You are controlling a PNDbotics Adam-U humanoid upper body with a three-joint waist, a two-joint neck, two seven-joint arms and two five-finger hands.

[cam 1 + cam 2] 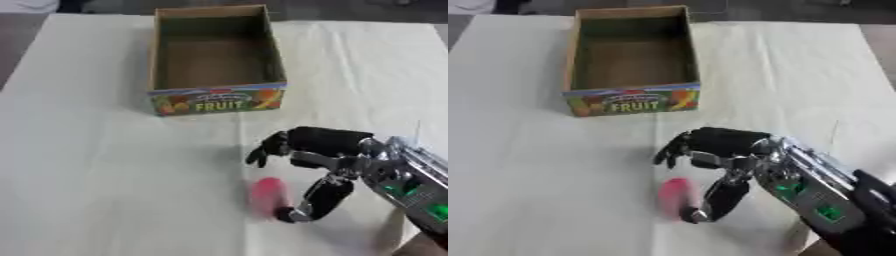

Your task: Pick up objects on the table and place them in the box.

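Pink object (267,195) lies lengthwise toward box (216,100); right hand (319,150) fingers spread wide around it.

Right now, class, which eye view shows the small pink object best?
The left eye view: the pink object lies clear of the right hand with only the thumb beside it. The right eye view shows it too, paler, with the thumb closer against it.

Cardboard box (216,102) at table's (87,175) far centre; small object (267,195) nearer, just left of right hand (328,150).
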